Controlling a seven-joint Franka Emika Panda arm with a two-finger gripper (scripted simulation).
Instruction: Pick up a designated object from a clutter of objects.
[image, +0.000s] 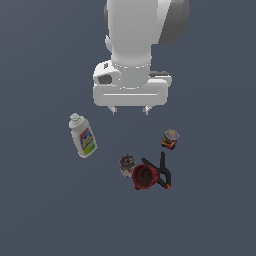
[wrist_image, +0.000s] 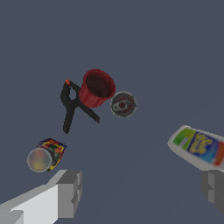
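Observation:
The black X-shaped spring clamp (image: 162, 171) with orange-red tips lies flat, touching the red mug (image: 143, 177) on the side toward the exterior view's right. In the wrist view the clamp (wrist_image: 70, 106) lies beside the mug (wrist_image: 96, 88). My gripper (image: 130, 110) hangs open and empty well above the floor, apart from the clutter. In the wrist view its two grey fingers (wrist_image: 70, 192) stand wide apart, with the gripper (wrist_image: 142, 190) holding nothing.
A white labelled bottle (image: 82, 136) lies to the exterior view's left, also in the wrist view (wrist_image: 199, 146). A small dark can (image: 127, 163) (wrist_image: 123, 104) stands against the mug. A colourful can (image: 170, 139) (wrist_image: 47, 155) stands apart.

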